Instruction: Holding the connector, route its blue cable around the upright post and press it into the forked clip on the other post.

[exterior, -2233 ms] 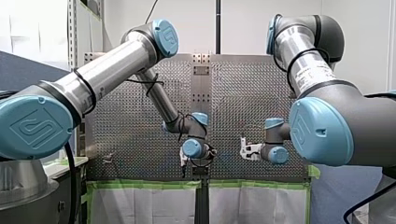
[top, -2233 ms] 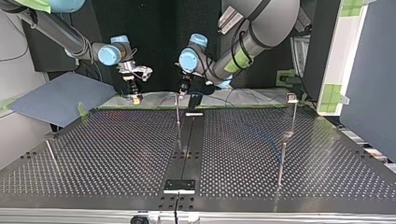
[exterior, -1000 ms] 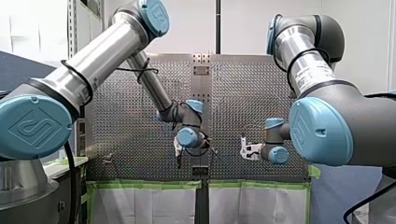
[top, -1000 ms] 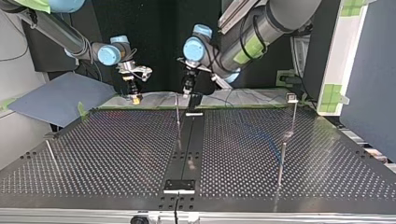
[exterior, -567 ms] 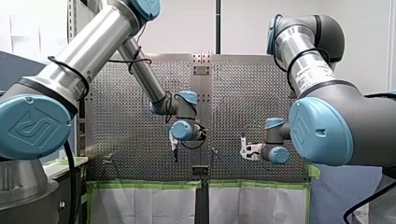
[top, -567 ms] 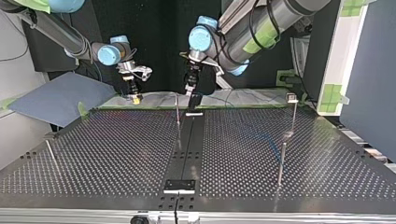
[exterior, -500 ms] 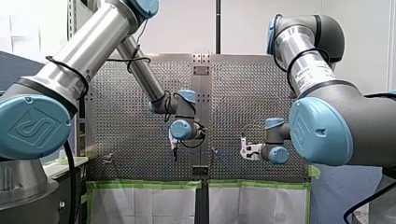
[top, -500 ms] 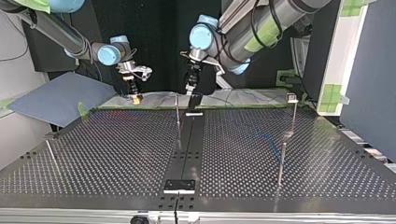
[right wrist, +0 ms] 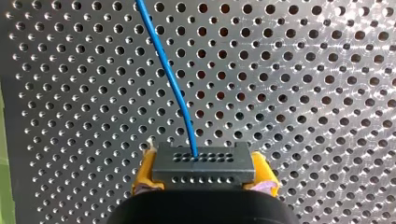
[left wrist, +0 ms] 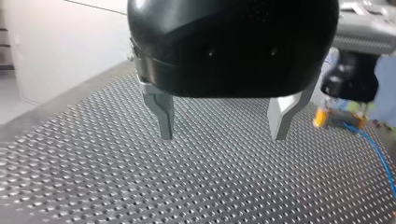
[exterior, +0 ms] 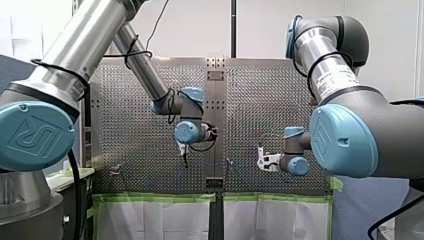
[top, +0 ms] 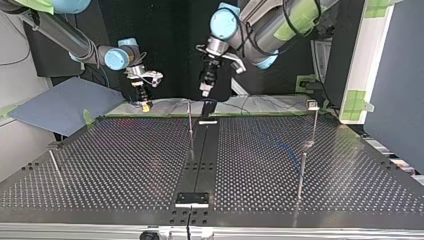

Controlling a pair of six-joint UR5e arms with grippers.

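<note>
My right gripper, with yellow pads, is shut on a dark connector. Its blue cable runs ahead over the perforated table. In the top view that gripper hangs low at the table's far edge. My left gripper is open with bare metal fingers and nothing between them. It hovers above and behind the thin upright post. The post with the forked clip stands at the top view's right. The left wrist view shows the cable leaving the right gripper.
A shorter post stands nearer the camera at the top view's right, and a leaning pin at its left. A black strip runs down the table's middle. A blue-grey panel lies beyond the far left corner.
My left arm has lifted its open gripper up and away from the upright post, towards the front view's left. My right arm and the connector have stayed still.
</note>
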